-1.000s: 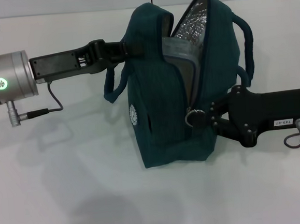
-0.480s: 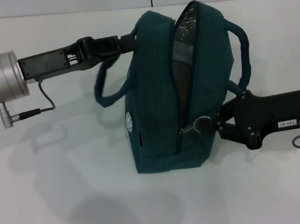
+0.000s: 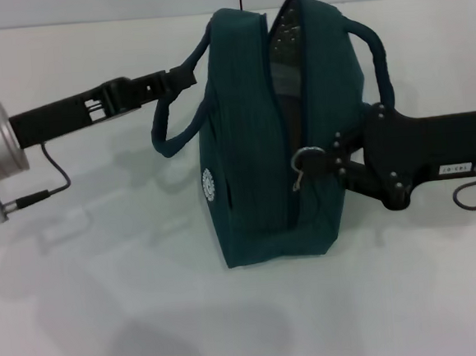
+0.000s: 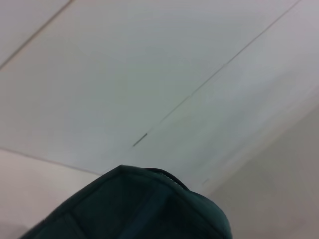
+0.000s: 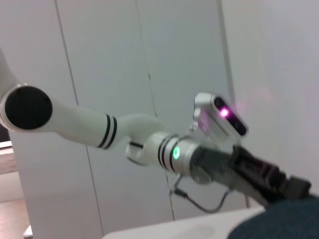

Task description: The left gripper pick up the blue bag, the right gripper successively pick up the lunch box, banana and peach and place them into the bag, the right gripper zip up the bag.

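Only head view shows right claw (image 3: 336,164) seemingly pinching zipper pull (image 3: 306,161).

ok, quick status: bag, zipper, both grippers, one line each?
blue bag: upright on the table, held by one handle, mouth only narrowly open.
zipper: partly closed; ring pull sits low on the bag's side, top of the opening not yet zipped.
left gripper: part open around the bag's left handle.
right gripper: at the zipper pull, fingers closed on it.
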